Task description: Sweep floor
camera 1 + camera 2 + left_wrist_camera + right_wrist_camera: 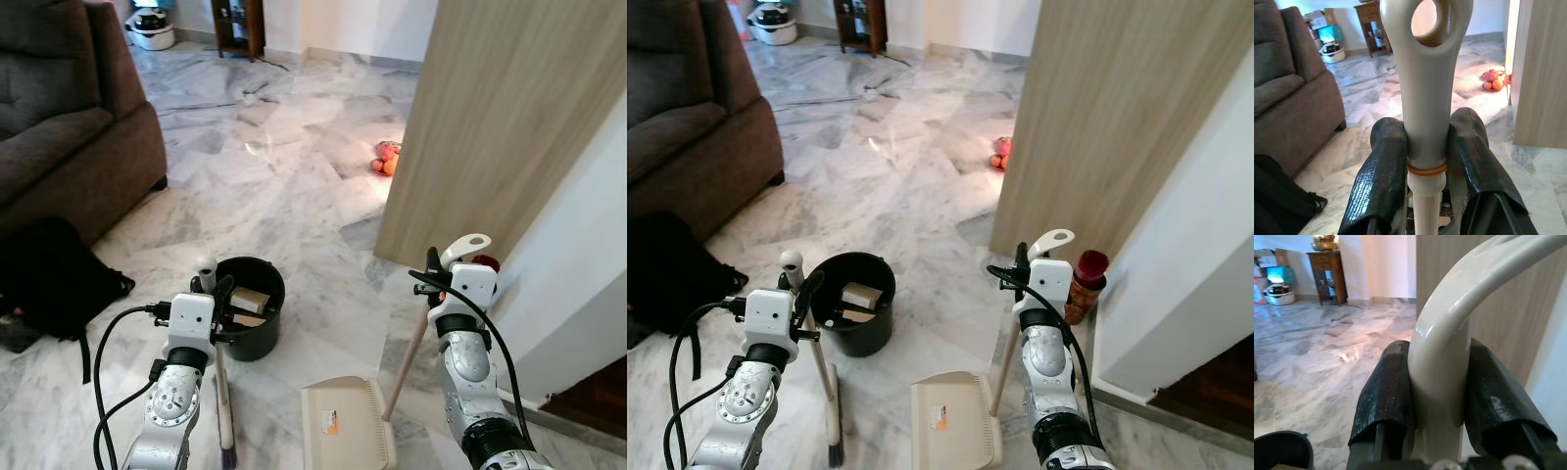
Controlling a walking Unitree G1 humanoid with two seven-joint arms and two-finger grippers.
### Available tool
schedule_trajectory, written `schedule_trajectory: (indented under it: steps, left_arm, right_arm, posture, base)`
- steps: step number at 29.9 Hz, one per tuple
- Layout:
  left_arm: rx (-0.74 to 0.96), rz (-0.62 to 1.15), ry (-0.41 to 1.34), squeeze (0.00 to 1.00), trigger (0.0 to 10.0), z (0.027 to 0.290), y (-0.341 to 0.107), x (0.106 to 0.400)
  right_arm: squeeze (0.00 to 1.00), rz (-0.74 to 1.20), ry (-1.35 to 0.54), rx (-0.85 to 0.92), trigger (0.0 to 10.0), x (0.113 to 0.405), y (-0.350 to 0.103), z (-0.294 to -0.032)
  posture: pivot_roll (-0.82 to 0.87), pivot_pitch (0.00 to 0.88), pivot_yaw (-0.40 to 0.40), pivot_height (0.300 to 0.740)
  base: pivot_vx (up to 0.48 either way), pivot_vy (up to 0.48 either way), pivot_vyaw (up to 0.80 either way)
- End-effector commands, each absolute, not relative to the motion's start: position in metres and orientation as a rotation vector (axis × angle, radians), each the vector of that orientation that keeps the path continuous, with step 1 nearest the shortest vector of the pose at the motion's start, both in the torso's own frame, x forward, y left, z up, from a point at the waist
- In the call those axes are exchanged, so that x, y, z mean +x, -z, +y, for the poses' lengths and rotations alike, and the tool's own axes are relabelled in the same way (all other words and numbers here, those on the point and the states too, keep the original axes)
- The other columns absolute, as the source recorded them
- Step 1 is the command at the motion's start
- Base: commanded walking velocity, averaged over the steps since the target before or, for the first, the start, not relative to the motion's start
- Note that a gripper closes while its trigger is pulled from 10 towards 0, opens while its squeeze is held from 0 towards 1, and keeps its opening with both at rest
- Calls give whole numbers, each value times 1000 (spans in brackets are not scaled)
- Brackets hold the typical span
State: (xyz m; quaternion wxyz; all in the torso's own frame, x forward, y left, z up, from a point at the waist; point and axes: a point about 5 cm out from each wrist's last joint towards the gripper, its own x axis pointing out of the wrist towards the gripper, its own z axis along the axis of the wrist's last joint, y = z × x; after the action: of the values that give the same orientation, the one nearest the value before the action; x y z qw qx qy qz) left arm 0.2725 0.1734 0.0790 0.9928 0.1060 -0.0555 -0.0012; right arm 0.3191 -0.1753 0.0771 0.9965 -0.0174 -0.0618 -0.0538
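Note:
My left gripper (pixel 214 292) is shut on the cream handle of a broom (pixel 1422 98), just below its hanging loop. The broom's dark bristles (pixel 227 452) rest on the marble floor by my left arm. My right gripper (pixel 438 269) is shut on the curved cream top of a dustpan handle (pixel 1442 347). The wooden shaft runs down to the cream dustpan (pixel 348 428), which lies flat on the floor between my arms. A black bucket (pixel 257 335) stands just ahead of the left gripper, with pale scraps inside.
A brown sofa (pixel 59 127) and a black backpack (pixel 49 279) are on the left. A wood-grain panel (pixel 490 117) and white wall close in on the right, with a red-lidded jar (pixel 1085 284) at their foot. Oranges (pixel 386 161) lie farther ahead on open marble floor (pixel 265 166).

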Motion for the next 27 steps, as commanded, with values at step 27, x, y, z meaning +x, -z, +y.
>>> schedule_trajectory:
  steps: [27]
  left_arm:
    - [236,-138,-8,0,10000,173,-83,270]
  right_arm:
    - [0,-138,109,-34,10000,319,-79,-175]
  posture:
    - [112,0,-4,740]
  base:
    - [0,-83,-356]
